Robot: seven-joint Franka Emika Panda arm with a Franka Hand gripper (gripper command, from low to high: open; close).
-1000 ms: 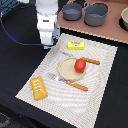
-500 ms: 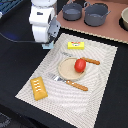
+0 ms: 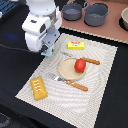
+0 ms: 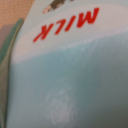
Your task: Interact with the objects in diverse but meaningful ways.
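Observation:
My gripper (image 3: 48,48) hangs over the far left corner of the striped mat (image 3: 102,75). It is shut on the light blue milk carton (image 3: 49,52), of which only a teal patch shows below the hand. In the wrist view the carton (image 4: 65,75) fills the frame, with red "MILK" lettering, and my fingers are hidden. A red tomato (image 3: 79,65) sits on a tan plate (image 3: 65,69) in the middle of the mat. A flat yellow box (image 3: 76,45) lies at the mat's far edge. An orange ridged block (image 3: 38,88) lies at the near left corner.
An orange-handled fork lies in front of the plate, and another orange-handled utensil (image 3: 91,61) lies to its right. Two grey pots (image 3: 73,11) (image 3: 96,14) stand at the back. A wooden surface (image 3: 117,31) lies at the back right.
The arm has risen slightly and turned with the carton under it. The tomato, yellow box and orange block have not moved.

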